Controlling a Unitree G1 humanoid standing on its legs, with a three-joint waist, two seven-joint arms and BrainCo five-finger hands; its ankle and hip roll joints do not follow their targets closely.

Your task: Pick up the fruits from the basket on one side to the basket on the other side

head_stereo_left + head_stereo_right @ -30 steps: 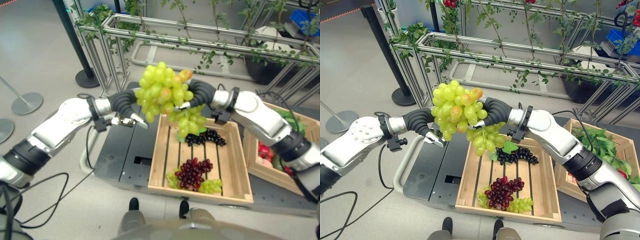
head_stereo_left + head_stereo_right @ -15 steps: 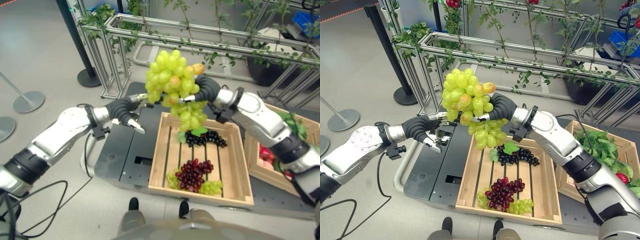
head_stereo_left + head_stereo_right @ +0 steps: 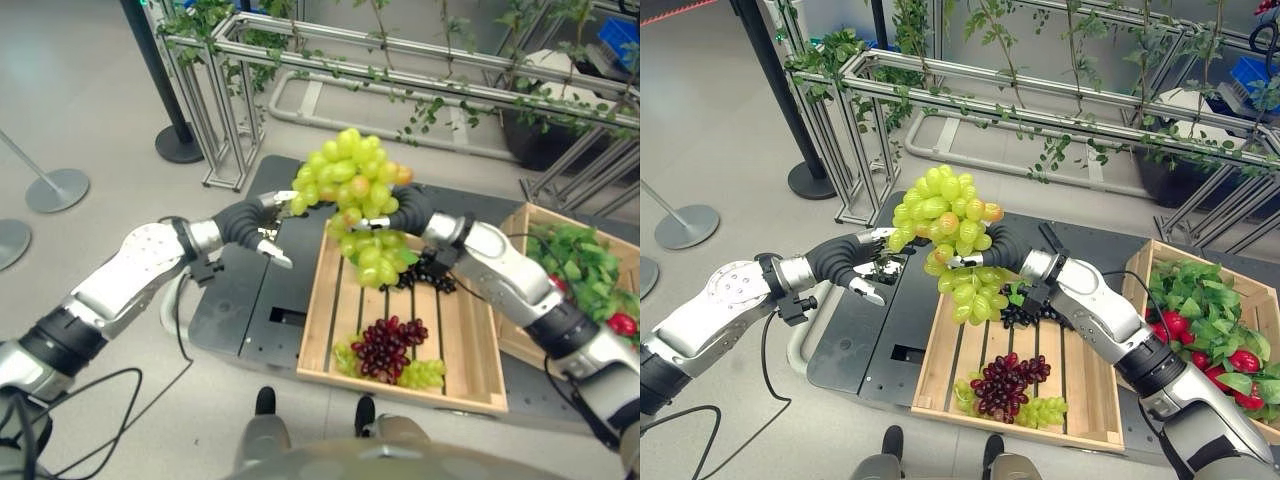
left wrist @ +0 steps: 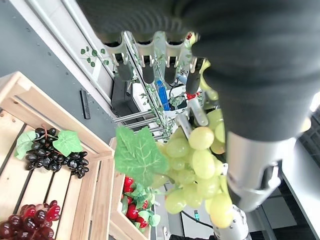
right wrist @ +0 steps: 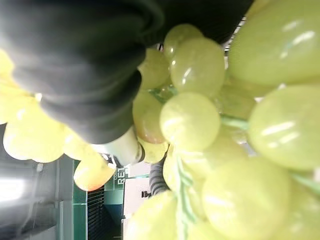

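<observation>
A big bunch of green grapes [image 3: 355,185] hangs in the air over the far left corner of the middle wooden crate [image 3: 312,300]. My right hand [image 3: 412,208] is shut on the bunch from the right side, its fingers mostly buried in the grapes [image 5: 225,140]. My left hand [image 3: 255,218] is open just left of the bunch, with its straight fingers [image 4: 145,65] reaching toward the grapes [image 4: 197,160]. Inside the crate lie dark grapes with a leaf [image 3: 430,272], red grapes [image 3: 385,345] and a small green bunch [image 3: 420,373].
The crate sits on a black platform [image 3: 240,290]. At the right stands a second wooden crate [image 3: 1160,250] with leafy greens and red fruit. A metal frame with vines [image 3: 400,70] runs across the back. Stanchion bases [image 3: 55,190] stand on the floor at the left.
The view has shifted. The bunch rose, then dropped lower over the crate's corner in my right hand. My left hand opened wider and stays at the bunch's left side.
</observation>
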